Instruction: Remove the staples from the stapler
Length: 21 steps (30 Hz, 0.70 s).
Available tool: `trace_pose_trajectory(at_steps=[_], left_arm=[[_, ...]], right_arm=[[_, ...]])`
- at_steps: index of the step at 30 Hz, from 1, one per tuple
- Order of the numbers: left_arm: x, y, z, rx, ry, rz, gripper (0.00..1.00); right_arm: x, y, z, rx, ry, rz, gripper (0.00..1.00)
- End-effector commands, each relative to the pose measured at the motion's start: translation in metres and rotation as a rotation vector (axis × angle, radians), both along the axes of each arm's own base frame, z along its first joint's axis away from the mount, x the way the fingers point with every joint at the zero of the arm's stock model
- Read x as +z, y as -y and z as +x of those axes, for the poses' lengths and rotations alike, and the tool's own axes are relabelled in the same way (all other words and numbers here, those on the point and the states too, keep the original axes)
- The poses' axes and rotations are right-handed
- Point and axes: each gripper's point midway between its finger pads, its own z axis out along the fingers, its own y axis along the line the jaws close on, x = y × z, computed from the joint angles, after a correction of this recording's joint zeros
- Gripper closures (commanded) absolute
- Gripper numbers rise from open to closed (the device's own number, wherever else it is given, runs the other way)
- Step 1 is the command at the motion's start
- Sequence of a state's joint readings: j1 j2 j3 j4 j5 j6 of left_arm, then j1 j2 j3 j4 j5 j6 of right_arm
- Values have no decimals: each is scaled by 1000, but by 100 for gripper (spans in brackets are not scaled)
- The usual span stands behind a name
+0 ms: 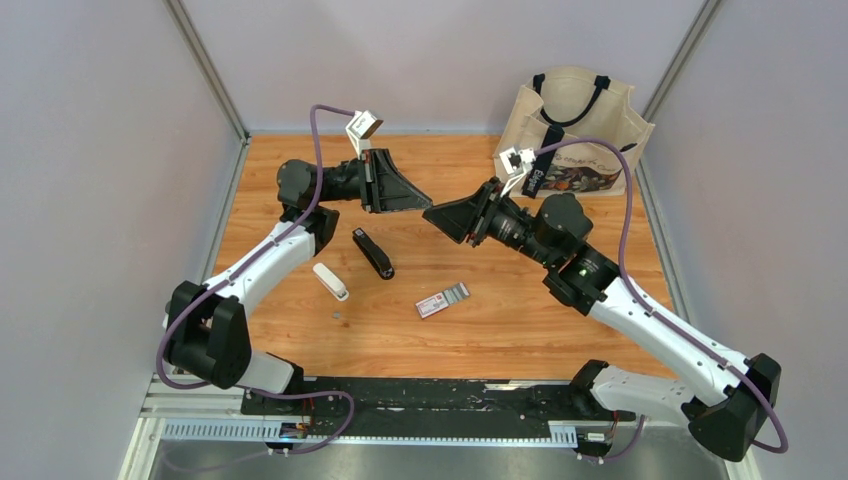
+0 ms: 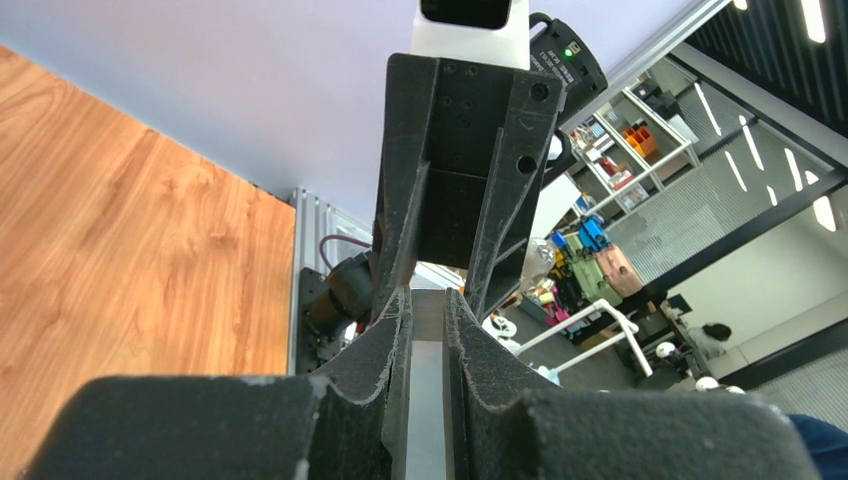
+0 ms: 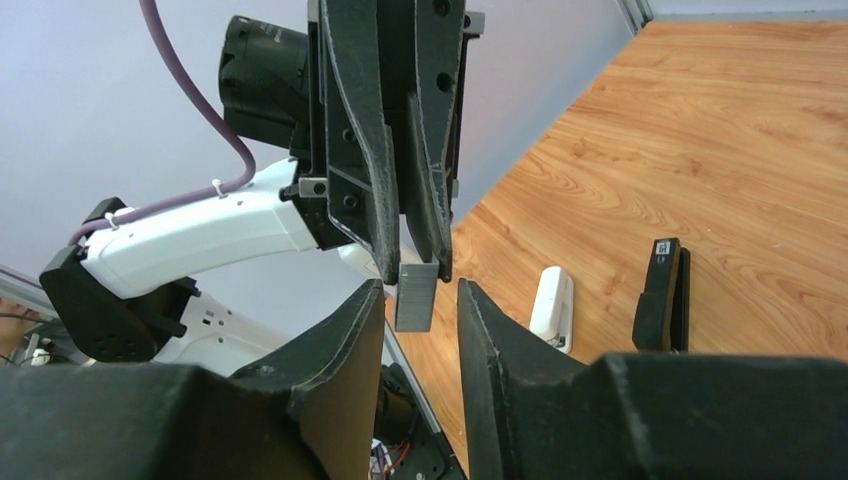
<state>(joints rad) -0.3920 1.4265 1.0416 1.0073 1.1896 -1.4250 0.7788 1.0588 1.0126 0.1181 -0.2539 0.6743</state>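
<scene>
My left gripper (image 1: pixel 422 200) is raised above the table's middle and shut on a short grey strip of staples (image 3: pixel 415 305), which also shows between its fingers in the left wrist view (image 2: pixel 428 400). My right gripper (image 1: pixel 434 214) faces it tip to tip and is open. The free end of the strip sits just between the right fingertips (image 3: pixel 372 300) without touching them. A black stapler (image 1: pixel 373 252) lies closed on the wooden table, with a white stapler (image 1: pixel 331 281) to its left. Both also show in the right wrist view, the black stapler (image 3: pixel 660 295) and the white stapler (image 3: pixel 552 305).
A small pink-and-white flat box (image 1: pixel 443 299) lies right of the staplers. A tiny grey bit (image 1: pixel 340 316) lies near the white stapler. A beige tote bag (image 1: pixel 575 125) stands at the back right corner. Grey walls enclose the table (image 1: pixel 480 330).
</scene>
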Motion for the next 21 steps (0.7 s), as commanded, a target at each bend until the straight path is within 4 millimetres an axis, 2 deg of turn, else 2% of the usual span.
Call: trace_pose_trajectory(at_steps=[1, 21], left_arm=[[24, -5, -11, 5, 120, -34, 85], [20, -3, -17, -12, 125, -21, 84]], right_arm=[[8, 2, -9, 18, 19, 35, 63], [10, 5, -7, -7, 30, 24, 68]])
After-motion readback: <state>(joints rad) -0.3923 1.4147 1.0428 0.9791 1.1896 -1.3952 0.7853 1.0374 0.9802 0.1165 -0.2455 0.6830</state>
